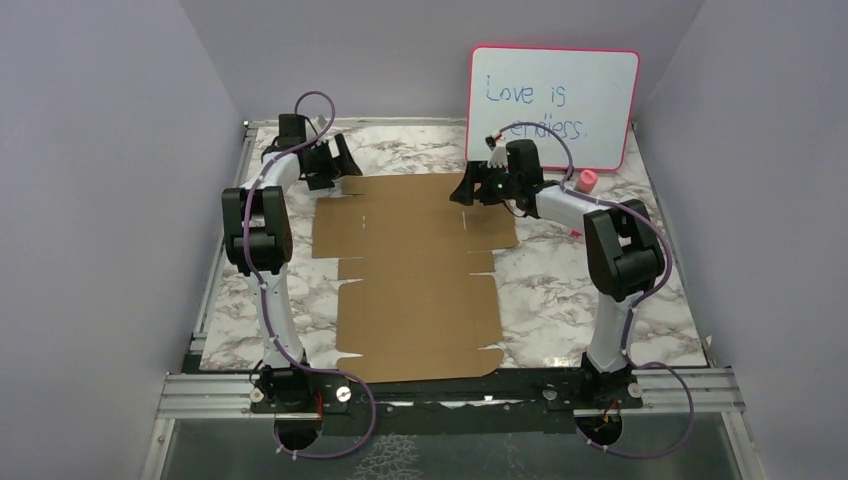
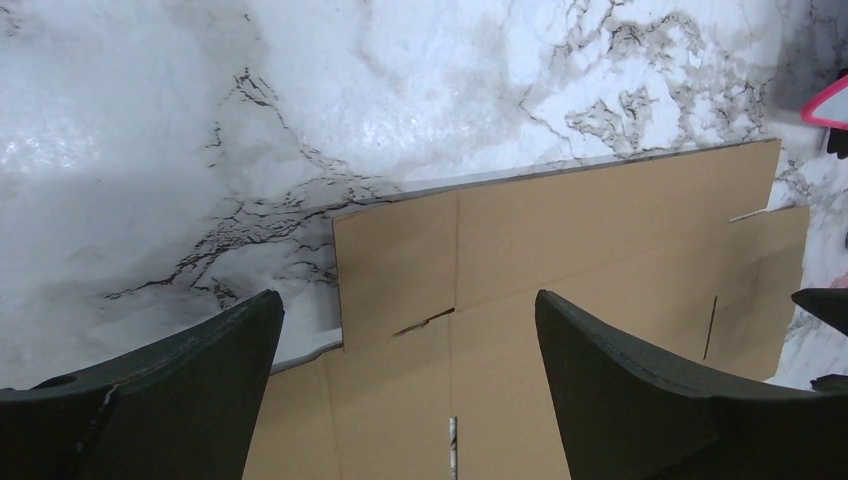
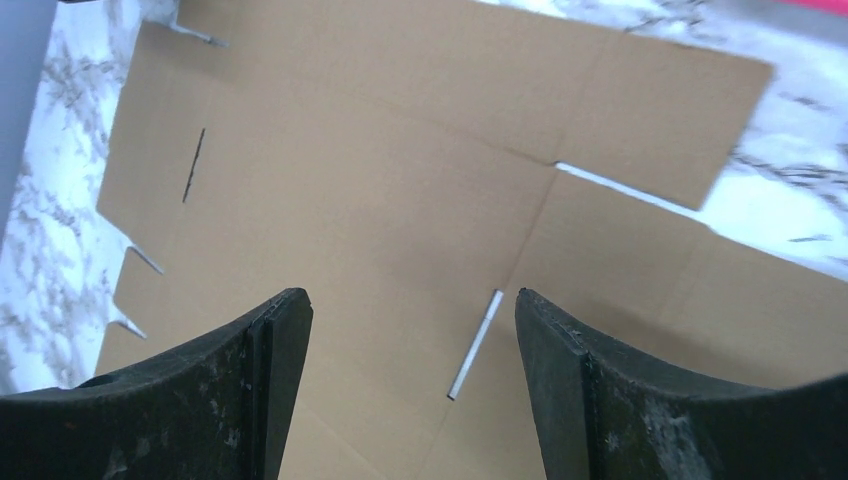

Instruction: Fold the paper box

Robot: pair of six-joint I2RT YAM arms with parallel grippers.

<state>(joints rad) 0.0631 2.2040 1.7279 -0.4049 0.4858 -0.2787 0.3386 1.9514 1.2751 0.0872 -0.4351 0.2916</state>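
The paper box [image 1: 415,275] is a flat, unfolded brown cardboard sheet with flaps and notches, lying on the marble table [image 1: 560,290]. My left gripper [image 1: 343,160] is open and empty above the sheet's far left corner; in the left wrist view the cardboard [image 2: 560,260] lies between and beyond its fingers [image 2: 200,390]. My right gripper [image 1: 468,187] is open and empty above the sheet's far right part; in the right wrist view the cardboard [image 3: 380,170] fills the frame below its fingers [image 3: 600,390], with a slot cut between them.
A pink-framed whiteboard [image 1: 555,92] with blue writing leans on the back wall. A pink cap or small object [image 1: 588,180] sits by the right arm. Grey walls close in on both sides, and a metal rail [image 1: 450,388] runs along the near edge.
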